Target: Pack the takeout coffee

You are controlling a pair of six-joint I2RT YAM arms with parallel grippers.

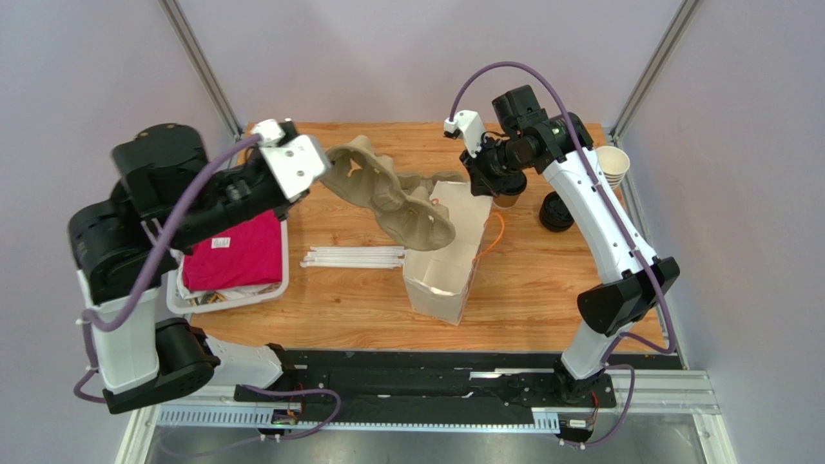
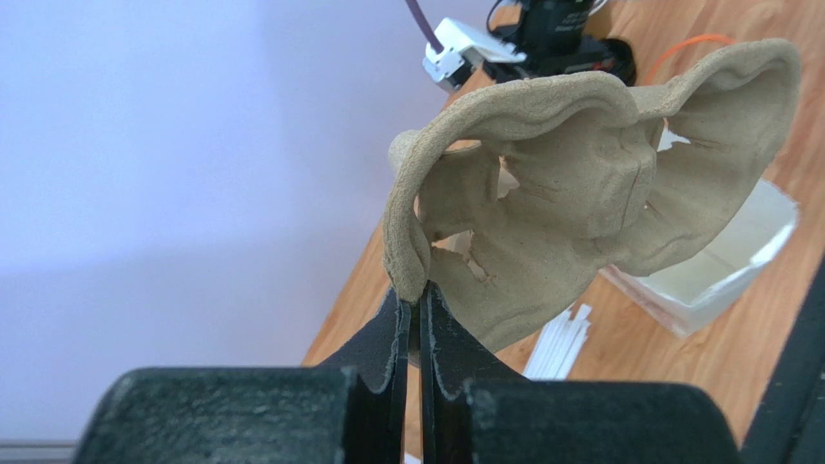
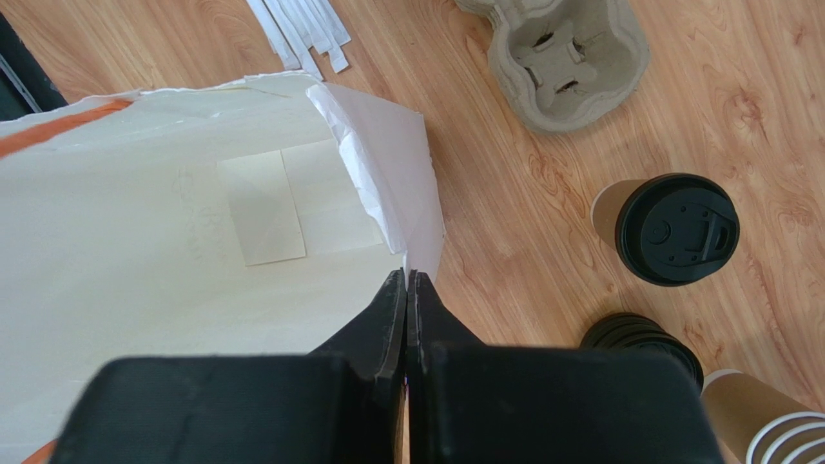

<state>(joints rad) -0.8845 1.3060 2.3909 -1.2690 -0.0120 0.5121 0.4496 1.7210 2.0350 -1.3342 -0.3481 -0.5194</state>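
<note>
The takeout coffee [image 3: 676, 228], a tan cup with a black lid, stands upright on the wood table just right of my right gripper [image 3: 407, 277]; in the top view the cup [image 1: 504, 200] peeks out under that wrist. The right gripper [image 1: 481, 184] is shut on the far rim of the white paper bag [image 3: 145, 251], whose mouth gapes open. My left gripper [image 2: 414, 295] is shut on the edge of a tan pulp cup carrier [image 2: 581, 193]. It holds the carrier [image 1: 387, 193] tilted in the air over the bag [image 1: 441, 266].
A stack of loose black lids [image 1: 557, 211] and a stack of lidless paper cups [image 1: 612, 164] sit at the right edge. White straws [image 1: 353, 257] lie left of the bag. A white basket [image 1: 281, 280] with red cloth stands at the left.
</note>
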